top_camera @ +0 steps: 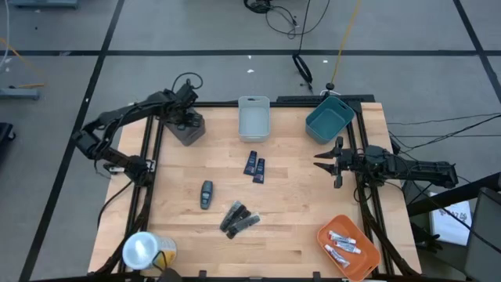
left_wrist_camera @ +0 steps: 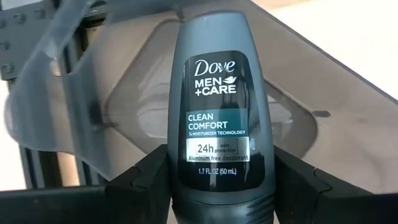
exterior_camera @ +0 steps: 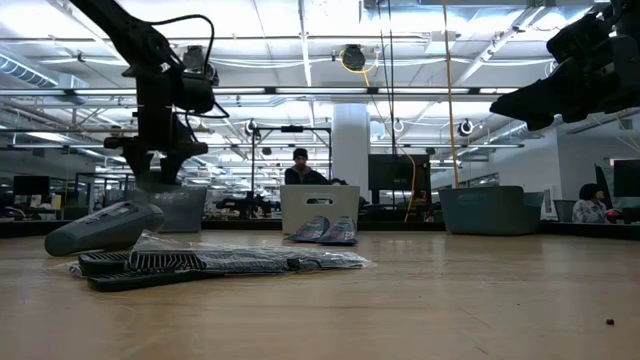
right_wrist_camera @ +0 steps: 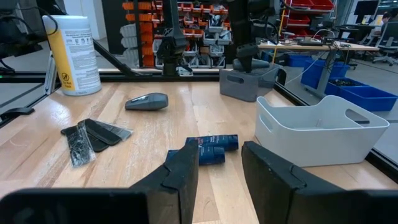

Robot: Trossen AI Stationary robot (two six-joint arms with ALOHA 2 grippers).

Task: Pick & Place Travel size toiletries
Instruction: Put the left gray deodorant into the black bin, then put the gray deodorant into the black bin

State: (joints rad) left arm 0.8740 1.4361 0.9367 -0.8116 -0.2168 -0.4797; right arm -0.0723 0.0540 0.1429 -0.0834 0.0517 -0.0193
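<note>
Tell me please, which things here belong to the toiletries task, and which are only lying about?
Belong to the task:
- deodorant, held by left gripper over grey bin
- second deodorant
- blue packets
- black sticks
- tubes in orange bin
- white bin, teal bin

Lying about:
- yellow roll

A wooden surface (top_camera: 297, 196) carried four bins: a dark grey bin (top_camera: 188, 129) at the far left, a white bin (top_camera: 254, 118) at far centre, a teal bin (top_camera: 329, 120) at the far right, and an orange bin (top_camera: 368, 262) at the near right corner. A yellow roll with a white top (top_camera: 145, 251) stood upright at the near left corner. Beyond the surface, a person (exterior_camera: 300, 168) sat in the room behind, and cables (top_camera: 282, 19) lay on the grey floor.
</note>
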